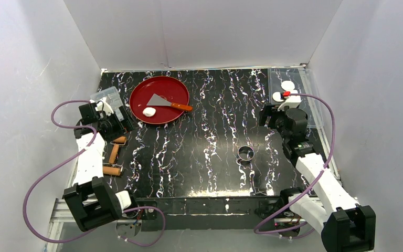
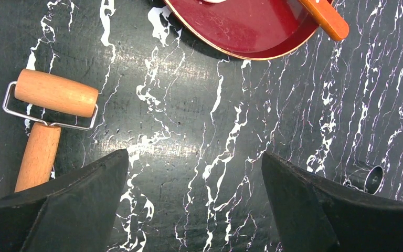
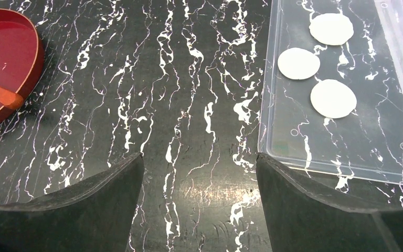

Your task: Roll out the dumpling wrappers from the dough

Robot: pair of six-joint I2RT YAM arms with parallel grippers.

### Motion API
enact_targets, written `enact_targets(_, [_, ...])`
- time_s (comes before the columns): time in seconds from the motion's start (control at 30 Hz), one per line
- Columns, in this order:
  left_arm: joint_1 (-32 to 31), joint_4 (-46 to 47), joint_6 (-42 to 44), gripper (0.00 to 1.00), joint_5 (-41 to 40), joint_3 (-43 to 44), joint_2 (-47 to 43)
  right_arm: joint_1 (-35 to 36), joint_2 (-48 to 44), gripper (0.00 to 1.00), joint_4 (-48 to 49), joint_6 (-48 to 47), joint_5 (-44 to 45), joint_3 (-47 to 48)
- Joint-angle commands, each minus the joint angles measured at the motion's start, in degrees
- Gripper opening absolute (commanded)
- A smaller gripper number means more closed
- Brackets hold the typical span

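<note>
3 thin round dumpling wrappers [image 3: 298, 63] lie in a clear plastic tray [image 3: 346, 149].

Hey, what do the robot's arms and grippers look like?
The left arm and right arm have white links with black joints and bases. A purple cable loops along each. The left gripper and right gripper have broad, black, wedge-shaped fingers.

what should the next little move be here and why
Probably reach the left gripper, open and empty, toward the dough lump on the red plate to lift it off for rolling. That is the nearer arm, the dough is not yet flattened, and the rolling pin lies unheld beside that arm.
</note>
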Motion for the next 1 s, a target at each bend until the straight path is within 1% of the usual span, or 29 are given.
enact_targets(0.0, [0.27,-0.95,0.70,0.98,2.73,2.26,-1.38,0.06,-1.01,0.85,2.72,-1.09,0.10,2.13])
enact_targets(0.1, [0.29,-1.53,7.14,0.98,13.67,3.54,-0.10,0.06,-0.37,0.85,1.69,-1.15,-1.26,3.56])
enact_targets(0.2, [0.01,-5.96,17.37,0.98,25.97,8.16,4.75,0.06,0.22,0.85,0.21,-1.25,-1.86,4.77])
enact_targets(0.23, [-0.82,-7.82,19.31,0.98,26.42,10.64,6.64,0.06,0.33,0.84,-0.23,-1.31,-1.96,5.05])
enact_targets(0.3, [-4.10,-12.59,26.21,0.98,22.37,16.83,10.38,0.06,0.37,0.83,-1.30,-1.55,-2.22,5.75])
enact_targets(0.33, [-7.26,-14.82,30.26,0.98,19.01,19.12,12.55,0.06,0.26,0.83,-1.94,-1.77,-2.35,5.95])
enact_targets(0.4, [-10.91,-16.30,35.25,0.98,13.27,22.83,15.78,0.06,-0.15,0.83,-2.33,-1.69,-2.51,6.14])
enact_targets(0.47, [-13.21,-17.38,39.68,0.98,9.06,26.33,19.54,0.07,-0.77,0.83,-2.55,-1.51,-2.81,6.03])
enact_targets(0.5, [-15.59,-19.34,43.22,0.98,4.60,30.89,24.26,0.06,-1.09,0.83,-2.51,-1.29,-3.06,5.95])
enact_targets(0.53, [-17.15,-21.55,46.31,0.96,2.30,34.76,28.23,0.06,-1.19,0.82,-2.51,-1.20,-3.87,6.04])
enact_targets(0.6, [-19.62,-22.88,49.95,0.92,-1.11,39.03,33.73,0.06,-0.76,0.82,-2.64,-1.05,-5.55,6.91])
enact_targets(0.63, [-21.57,-23.81,52.08,0.89,-1.90,40.20,35.91,0.18,-0.42,0.82,-3.17,-0.96,-6.32,7.56])
enact_targets(0.7, [-24.15,-24.88,56.23,0.88,-2.09,40.85,38.41,0.15,0.37,0.82,-4.59,-0.54,-7.37,9.35])
enact_targets(0.77, [-27.49,-24.08,57.58,0.88,-3.21,40.32,42.00,0.15,1.06,0.82,-5.83,0.52,-7.69,10.46])
enact_targets(0.87, [-28.27,-21.63,54.21,0.88,-4.84,41.28,45.61,0.15,0.97,0.82,-6.11,1.87,-7.84,10.75])
enact_targets(0.9, [-28.41,-21.22,53.47,0.88,-4.79,41.48,46.47,0.15,0.69,0.82,-7.58,2.02,-10.01,10.80])
enact_targets(0.97, [-28.90,-20.18,52.86,0.88,-3.95,41.41,47.76,0.17,-0.09,0.82,-8.13,2.16,-10.89,10.54])
